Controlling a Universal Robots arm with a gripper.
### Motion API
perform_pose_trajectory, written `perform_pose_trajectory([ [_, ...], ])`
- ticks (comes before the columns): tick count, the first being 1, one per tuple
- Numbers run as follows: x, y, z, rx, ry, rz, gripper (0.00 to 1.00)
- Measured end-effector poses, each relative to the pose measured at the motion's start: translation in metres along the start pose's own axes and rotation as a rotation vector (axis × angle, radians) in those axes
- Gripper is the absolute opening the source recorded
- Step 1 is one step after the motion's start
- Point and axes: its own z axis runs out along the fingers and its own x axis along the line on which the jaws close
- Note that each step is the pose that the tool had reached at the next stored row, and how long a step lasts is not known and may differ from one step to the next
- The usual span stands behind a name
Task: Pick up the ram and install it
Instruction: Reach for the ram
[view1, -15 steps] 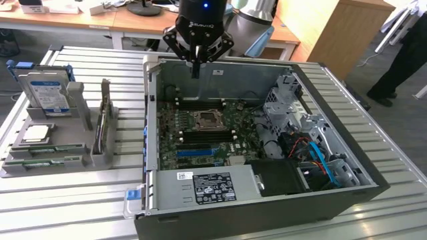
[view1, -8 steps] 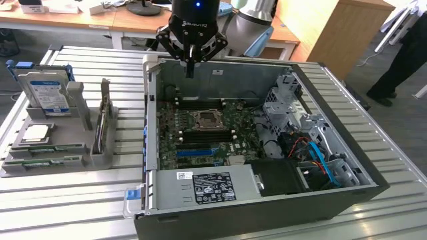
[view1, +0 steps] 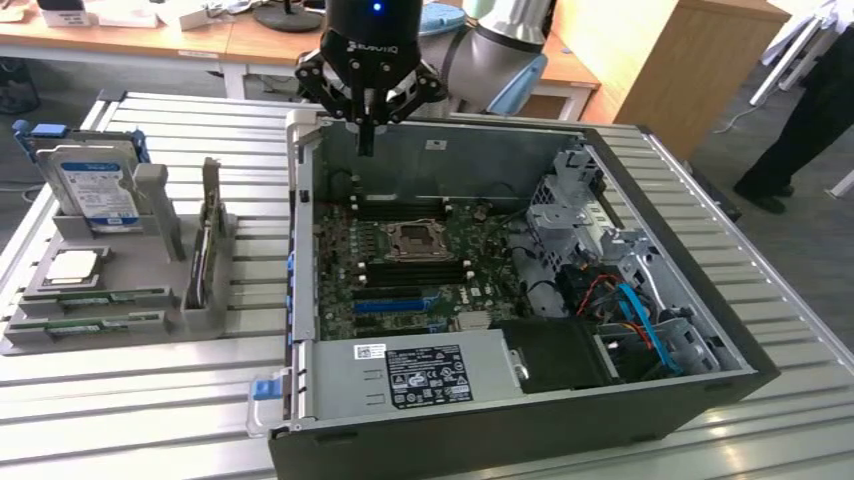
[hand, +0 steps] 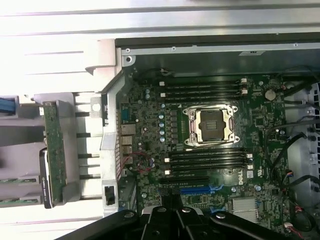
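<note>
Since the ram stands on its long edge in the grey rack at the exterior view's left, just beside a second green stick and near an upright expansion card, a sloppy approach could grab the wrong stick or clip the card. Further back, the memory slots of the motherboard look empty. Farthest, the gripper hangs clenched on nothing above the back wall of the case, well apart from the ram; descending clenched would jam fingertips onto the board.

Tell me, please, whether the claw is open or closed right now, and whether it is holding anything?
Claw: closed, holding nothing that can be seen, above the open computer case.
</note>
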Motion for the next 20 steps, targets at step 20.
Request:
perform_pose_trajectory([
  [20,0.035,-0.0026,-0.0008,0.0,0.0,0.0,0.11],
])
